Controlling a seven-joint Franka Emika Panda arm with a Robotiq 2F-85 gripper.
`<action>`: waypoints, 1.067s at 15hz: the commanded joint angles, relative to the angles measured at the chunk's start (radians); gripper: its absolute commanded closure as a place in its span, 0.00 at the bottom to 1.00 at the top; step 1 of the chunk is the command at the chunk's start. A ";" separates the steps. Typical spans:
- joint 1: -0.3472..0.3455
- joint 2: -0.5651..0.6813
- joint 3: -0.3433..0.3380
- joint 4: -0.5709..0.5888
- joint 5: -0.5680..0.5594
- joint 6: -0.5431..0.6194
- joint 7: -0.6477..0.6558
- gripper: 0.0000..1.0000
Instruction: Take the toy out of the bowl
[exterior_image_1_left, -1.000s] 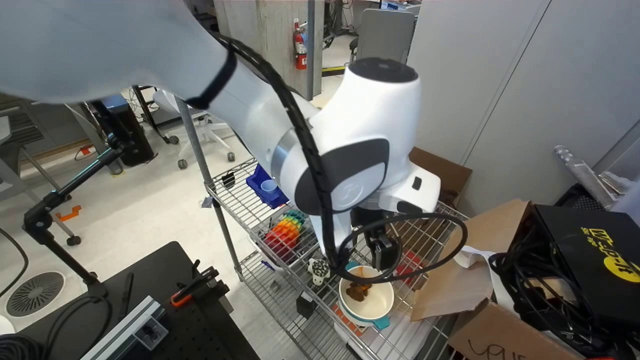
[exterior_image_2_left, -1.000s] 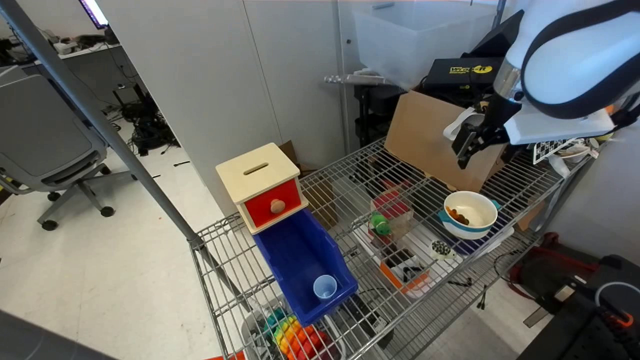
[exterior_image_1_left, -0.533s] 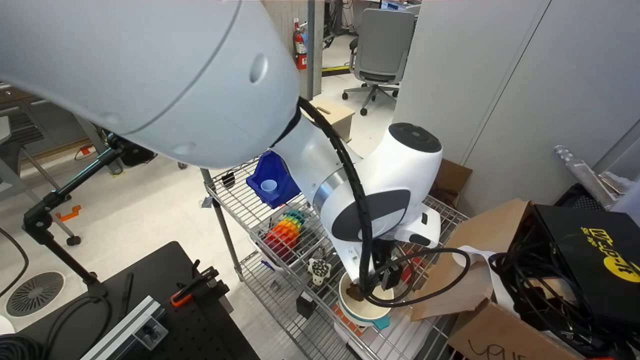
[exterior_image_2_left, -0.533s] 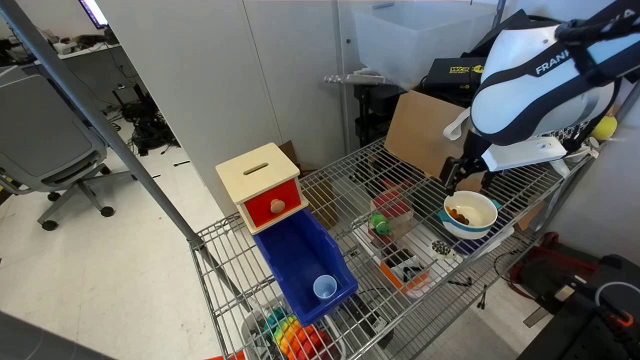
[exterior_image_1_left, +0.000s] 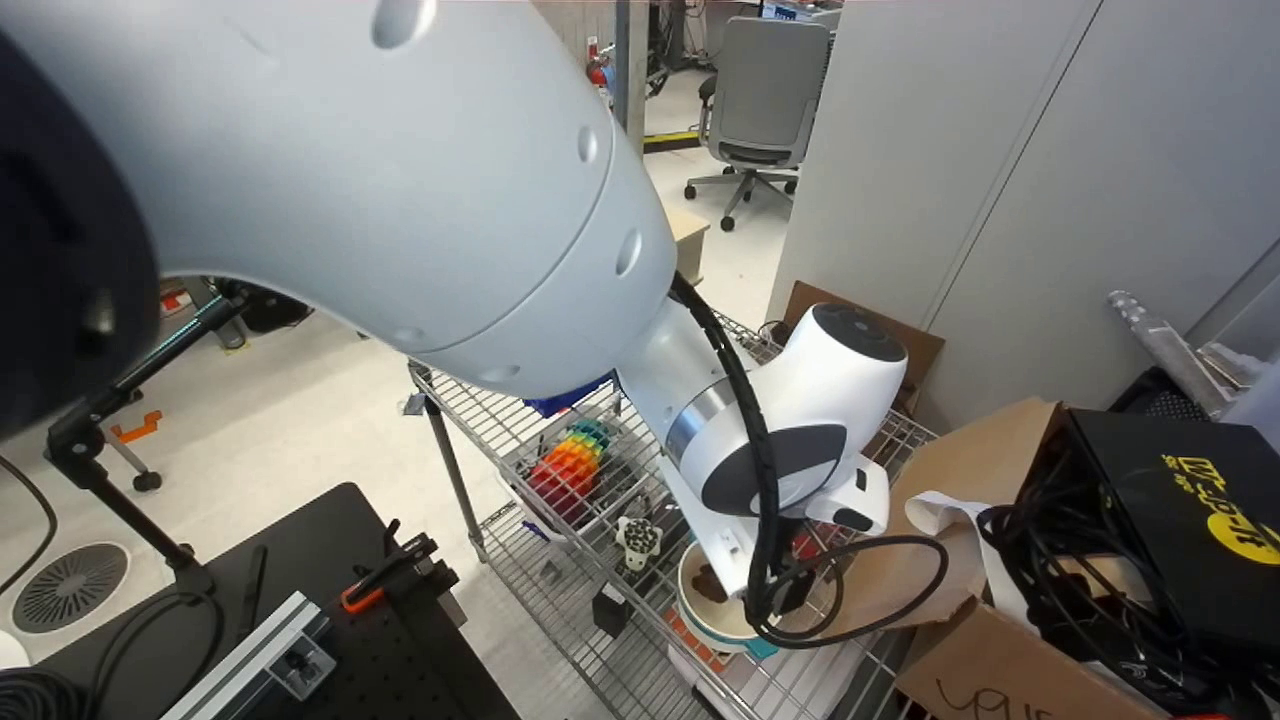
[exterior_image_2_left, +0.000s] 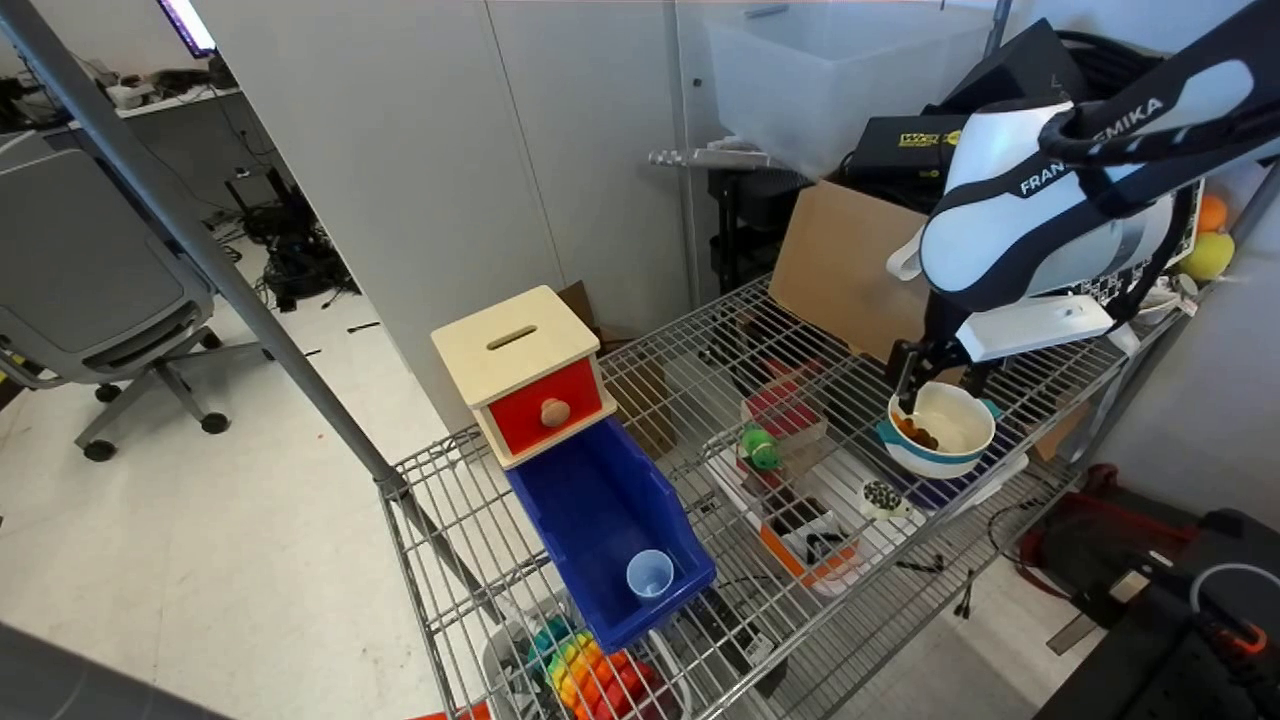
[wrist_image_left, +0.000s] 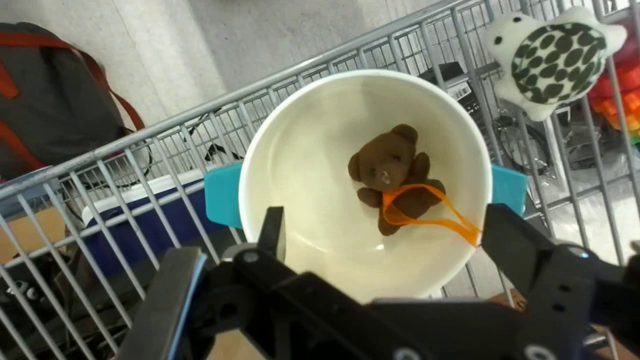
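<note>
Pincer (wrist_image_left: 384, 220) spread wide, holding nothing, over bowl (wrist_image_left: 310, 165); brown bear toy (wrist_image_left: 385, 160) lies inside, orange loop (wrist_image_left: 394, 216) across its body; bowl stands on wire table (wrist_image_left: 210, 107), spotted turtle (wrist_image_left: 557, 62) near, grey bag (wrist_image_left: 55, 110) farther off

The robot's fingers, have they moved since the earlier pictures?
Yes, down. In an exterior view, the fingers were clearly above the bowl a second ago; now they reach its rim in the picture. The bowl stayed put.
</note>
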 joint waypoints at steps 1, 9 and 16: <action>0.014 0.037 -0.021 0.046 -0.004 -0.052 -0.018 0.00; 0.033 0.109 -0.042 0.118 -0.018 -0.102 0.011 0.26; 0.072 0.198 -0.064 0.218 -0.033 -0.147 0.052 0.79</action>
